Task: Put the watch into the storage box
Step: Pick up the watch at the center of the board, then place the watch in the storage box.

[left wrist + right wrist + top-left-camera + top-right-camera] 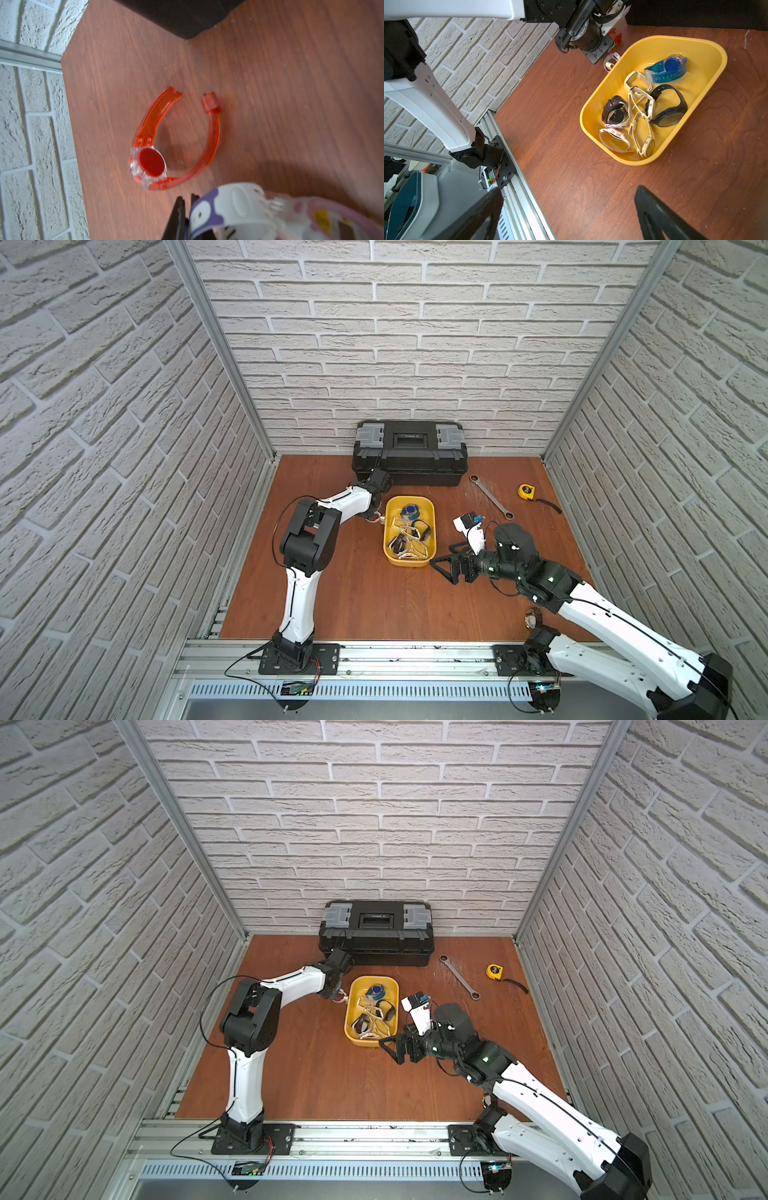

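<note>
The storage box [368, 1043] lies just beside the left gripper [336, 997], which pinches a pale watch [343, 1000]. The right gripper [390, 1051] gapes nearby.

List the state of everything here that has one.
Left gripper: jaws shut on the white and purple cartoon-printed watch.
Right gripper: jaws open, empty.
Translucent orange plastic watch: lying loose, strap unbuckled.
Shallow yellow plastic storage box: lidless, holding several watches.
Large black plastic toolbox: lid closed.
</note>
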You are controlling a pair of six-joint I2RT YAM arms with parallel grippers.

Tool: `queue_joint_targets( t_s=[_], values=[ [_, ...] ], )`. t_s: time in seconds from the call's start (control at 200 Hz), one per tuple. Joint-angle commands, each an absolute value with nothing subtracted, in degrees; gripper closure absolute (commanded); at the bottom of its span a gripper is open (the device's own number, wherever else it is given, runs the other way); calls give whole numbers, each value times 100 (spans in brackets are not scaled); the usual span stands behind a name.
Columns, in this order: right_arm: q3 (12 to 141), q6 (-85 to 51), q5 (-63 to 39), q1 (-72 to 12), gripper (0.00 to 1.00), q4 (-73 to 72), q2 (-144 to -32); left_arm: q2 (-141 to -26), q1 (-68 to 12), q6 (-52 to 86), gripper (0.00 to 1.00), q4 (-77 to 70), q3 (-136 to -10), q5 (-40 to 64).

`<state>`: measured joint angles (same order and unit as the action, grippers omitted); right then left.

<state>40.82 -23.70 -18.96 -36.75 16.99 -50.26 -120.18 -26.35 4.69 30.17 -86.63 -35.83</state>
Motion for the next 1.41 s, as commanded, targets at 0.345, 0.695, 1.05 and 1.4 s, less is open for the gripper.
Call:
queue_joint_targets(
  t_s=[0.345, 0.695, 1.05, 1.4],
  values=[
    [4239, -2347, -1777, -3683, 0, 1857, -4774, -10064, -2929, 1914, 90, 4355, -8545, -1294],
    [4250, -2312, -1669, -3678, 0, 2027, -4533, -11317, -4102, 2356, 90, 4758, -9960, -528],
    [4096, -2303, -1526, -3683, 0, 2145, -4196, -12301, -4355, 2280, 89, 5048, -10730, -703],
    [4004, -2283, -1434, -3683, 0, 2265, -4021, -13064, -4276, 2292, 89, 5556, -11916, -770]
  ],
)
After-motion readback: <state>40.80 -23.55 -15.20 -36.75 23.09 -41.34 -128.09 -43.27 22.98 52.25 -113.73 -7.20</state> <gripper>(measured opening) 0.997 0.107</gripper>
